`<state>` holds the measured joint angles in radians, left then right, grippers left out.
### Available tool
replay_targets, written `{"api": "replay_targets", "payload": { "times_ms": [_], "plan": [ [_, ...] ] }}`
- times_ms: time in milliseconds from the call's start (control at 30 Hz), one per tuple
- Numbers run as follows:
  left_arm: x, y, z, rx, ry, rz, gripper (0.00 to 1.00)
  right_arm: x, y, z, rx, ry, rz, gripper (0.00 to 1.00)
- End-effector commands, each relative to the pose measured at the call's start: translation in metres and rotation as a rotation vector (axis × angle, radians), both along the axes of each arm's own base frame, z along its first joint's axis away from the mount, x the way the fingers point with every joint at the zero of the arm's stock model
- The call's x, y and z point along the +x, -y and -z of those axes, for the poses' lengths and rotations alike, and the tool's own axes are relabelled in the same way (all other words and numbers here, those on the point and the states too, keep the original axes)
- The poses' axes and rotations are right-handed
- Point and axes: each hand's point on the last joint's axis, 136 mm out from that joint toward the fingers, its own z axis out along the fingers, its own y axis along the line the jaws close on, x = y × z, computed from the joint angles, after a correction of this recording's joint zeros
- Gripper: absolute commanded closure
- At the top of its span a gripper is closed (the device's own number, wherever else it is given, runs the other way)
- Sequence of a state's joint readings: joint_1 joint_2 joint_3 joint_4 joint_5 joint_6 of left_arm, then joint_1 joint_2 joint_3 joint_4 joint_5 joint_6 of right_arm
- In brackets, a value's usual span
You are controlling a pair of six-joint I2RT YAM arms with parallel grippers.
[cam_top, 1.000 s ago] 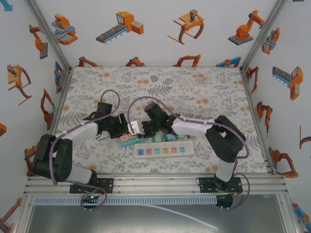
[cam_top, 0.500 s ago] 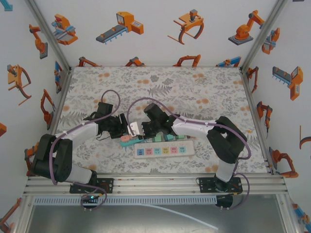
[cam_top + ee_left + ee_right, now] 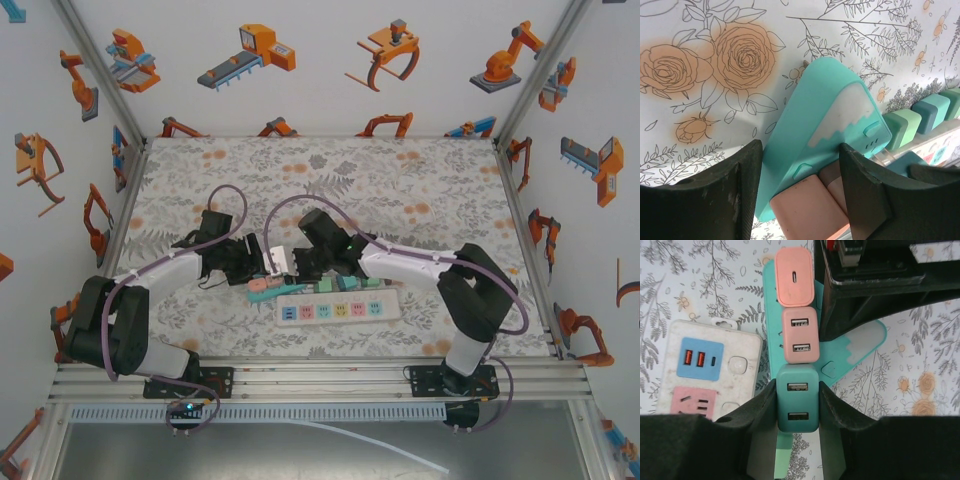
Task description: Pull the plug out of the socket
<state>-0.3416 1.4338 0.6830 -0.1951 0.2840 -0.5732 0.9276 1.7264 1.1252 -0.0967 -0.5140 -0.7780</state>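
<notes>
A teal socket strip [image 3: 825, 120] lies tilted on the floral mat with several plugs in a row on it. My left gripper [image 3: 800, 172] is shut on the strip's end, one finger on each long edge, with a pink plug [image 3: 807, 207] between them. In the right wrist view my right gripper [image 3: 797, 395] is shut on the dark teal two-port USB plug [image 3: 797, 399], which is off the teal strip [image 3: 860, 347] and lifted clear of it. Beyond it stand a pink two-port plug [image 3: 800, 335] and a pink single-port plug [image 3: 795, 276]. From above, the left gripper [image 3: 257, 262] and right gripper [image 3: 302, 266] meet over the strip [image 3: 268, 292].
A white power strip [image 3: 338, 310] with coloured outlets lies just in front of the teal one, and its end [image 3: 710, 370] is close beside my right finger. More green plugs [image 3: 900, 129] line the back edge of the white strip. The left gripper's body [image 3: 870, 280] crowds the right wrist view.
The right arm's elbow has swung a little to the right and its gripper has shifted slightly. The left arm and the strips look unmoved.
</notes>
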Motion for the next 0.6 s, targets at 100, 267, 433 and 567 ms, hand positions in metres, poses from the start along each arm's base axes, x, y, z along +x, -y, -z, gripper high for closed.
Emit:
{"api": "replay_targets", "payload": {
  "times_ms": [100, 267, 433, 567],
  "plan": [
    [-0.028, -0.058, 0.052, 0.305, -0.132, -0.098, 0.43, -0.023, -0.013, -0.048, 0.132, 0.01, -0.08, 0.92],
    [-0.021, -0.046, 0.035, 0.242, -0.084, -0.061, 0.38, -0.01, -0.005, -0.077, 0.212, -0.028, 0.09, 0.92],
    [0.006, -0.032, -0.022, 0.176, 0.061, -0.044, 0.3, 0.024, 0.013, -0.123, 0.356, -0.204, 0.443, 0.95],
    [0.022, -0.018, -0.073, 0.109, 0.167, -0.007, 0.25, 0.066, 0.049, -0.139, 0.48, -0.428, 0.818, 0.97]
  ]
}}
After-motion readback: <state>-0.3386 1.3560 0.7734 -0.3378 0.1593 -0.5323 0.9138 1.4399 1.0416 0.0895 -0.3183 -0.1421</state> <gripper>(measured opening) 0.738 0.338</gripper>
